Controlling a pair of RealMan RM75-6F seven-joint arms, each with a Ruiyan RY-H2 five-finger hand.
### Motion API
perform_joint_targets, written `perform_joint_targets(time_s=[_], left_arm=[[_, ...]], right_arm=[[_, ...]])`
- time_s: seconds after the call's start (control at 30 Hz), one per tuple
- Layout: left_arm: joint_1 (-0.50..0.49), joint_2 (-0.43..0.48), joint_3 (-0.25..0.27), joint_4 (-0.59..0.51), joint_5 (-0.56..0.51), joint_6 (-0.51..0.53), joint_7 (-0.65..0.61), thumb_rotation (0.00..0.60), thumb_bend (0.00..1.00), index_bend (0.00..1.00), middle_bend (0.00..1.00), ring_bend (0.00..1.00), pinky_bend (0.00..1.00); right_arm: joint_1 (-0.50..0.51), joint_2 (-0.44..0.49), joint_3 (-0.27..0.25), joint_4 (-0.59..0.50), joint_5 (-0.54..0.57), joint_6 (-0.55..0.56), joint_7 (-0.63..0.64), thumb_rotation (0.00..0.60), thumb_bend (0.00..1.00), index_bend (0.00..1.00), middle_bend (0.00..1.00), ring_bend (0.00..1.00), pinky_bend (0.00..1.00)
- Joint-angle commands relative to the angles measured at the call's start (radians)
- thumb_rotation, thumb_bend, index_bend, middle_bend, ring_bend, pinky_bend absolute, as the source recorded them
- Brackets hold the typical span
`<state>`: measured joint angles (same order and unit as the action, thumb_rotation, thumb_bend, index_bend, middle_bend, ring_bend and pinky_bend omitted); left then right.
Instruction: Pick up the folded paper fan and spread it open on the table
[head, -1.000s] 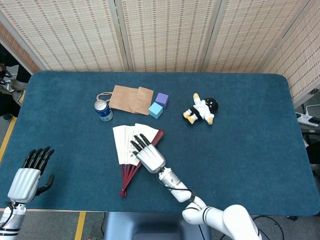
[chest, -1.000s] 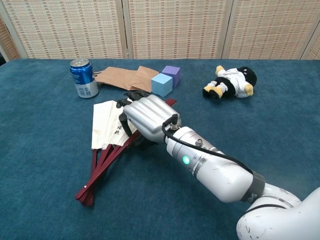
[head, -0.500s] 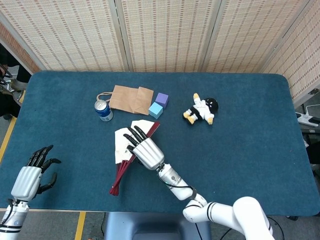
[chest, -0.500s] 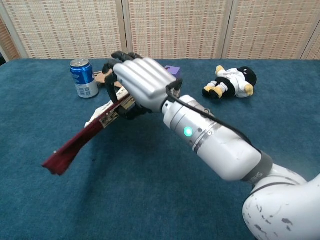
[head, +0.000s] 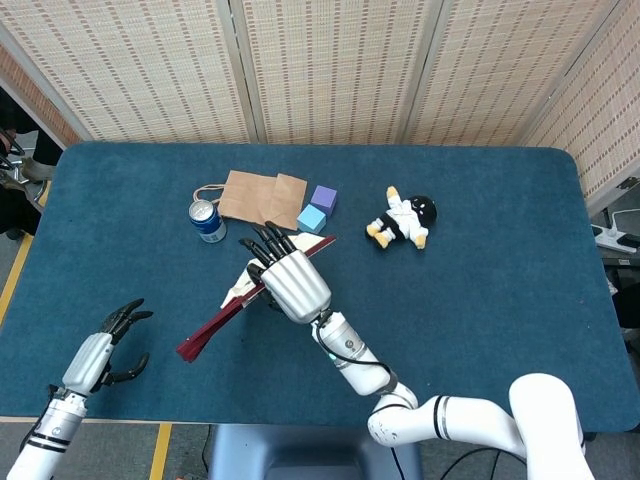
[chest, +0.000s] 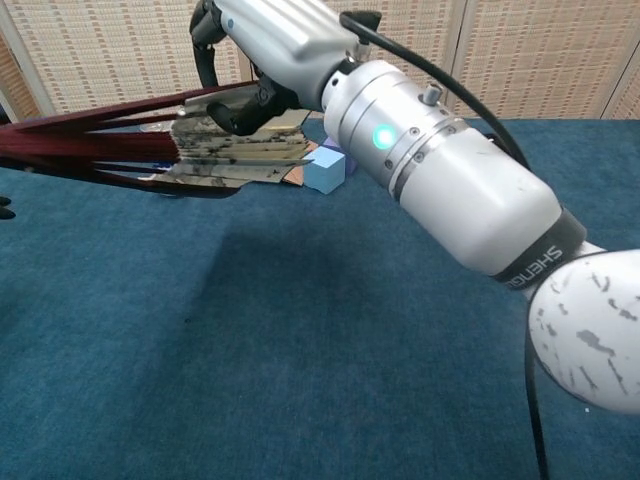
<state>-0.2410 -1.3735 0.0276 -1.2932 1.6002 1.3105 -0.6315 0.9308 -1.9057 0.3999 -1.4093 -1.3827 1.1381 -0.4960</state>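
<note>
Fan (head: 240, 300) now lifted higher off table (head: 480, 300), gripped by right hand (head: 288, 278); left hand (head: 105, 345) lowered slightly

Beyond my right hand (head: 292, 283), I see a blue felt table (head: 500, 300) backed by woven screen panels (head: 330, 70); yellow floor tape (head: 160, 450) runs below.

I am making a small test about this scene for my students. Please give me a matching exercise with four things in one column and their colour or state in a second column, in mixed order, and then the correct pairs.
Things:
1. paper fan
2. drink can
3. paper bag
4. left hand

States:
A. lying flat, brown
B. holds nothing, fingers apart
C. standing upright, blue
D. gripped by the right hand, lifted off the table

Pairs: 1-D, 2-C, 3-A, 4-B
</note>
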Motion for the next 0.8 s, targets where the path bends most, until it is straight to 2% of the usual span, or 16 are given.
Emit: perform_joint_targets(time_s=[0.03,0.2,0.33,0.47,0.6,0.8], left_arm=[[-0.034,-0.035,-0.021,-0.064,-0.051,-0.060,-0.165,0.600,0.41,0.15,0.00,0.00,0.07],[-0.064,-0.063,-0.068,-0.117,-0.132,-0.126,-0.223,0.600,0.41,0.14,0.00,0.00,0.09],[-0.073,-0.122,-0.129,-0.112,-0.204,-0.127,-0.206,0.600,0.40,0.09,0.00,0.00,0.09],[-0.087,-0.219,-0.189,-0.094,-0.250,-0.096,-0.173,0.600,0.40,0.06,0.00,0.00,0.09],[-0.105,-0.269,-0.205,-0.084,-0.255,-0.101,-0.152,0.600,0.40,0.06,0.00,0.00,0.08],[-0.120,-0.298,-0.219,-0.111,-0.267,-0.113,-0.121,0.600,0.39,0.00,0.00,0.00,0.08]], right_arm=[[0.025,-0.014,0.047,-0.059,0.091,-0.022,-0.073,0.600,0.67,0.74,0.18,0.00,0.09],[0.058,-0.044,0.076,-0.067,0.153,-0.015,-0.128,0.600,0.67,0.74,0.18,0.00,0.09],[0.077,-0.066,0.091,-0.066,0.181,-0.001,-0.140,0.600,0.67,0.74,0.18,0.00,0.09],[0.089,-0.090,0.089,-0.039,0.183,0.021,-0.118,0.600,0.67,0.74,0.18,0.00,0.10],[0.097,-0.119,0.082,0.001,0.186,0.036,-0.096,0.600,0.67,0.74,0.19,0.00,0.11],[0.109,-0.152,0.085,0.038,0.199,0.048,-0.061,0.600,0.67,0.74,0.19,0.00,0.12]])
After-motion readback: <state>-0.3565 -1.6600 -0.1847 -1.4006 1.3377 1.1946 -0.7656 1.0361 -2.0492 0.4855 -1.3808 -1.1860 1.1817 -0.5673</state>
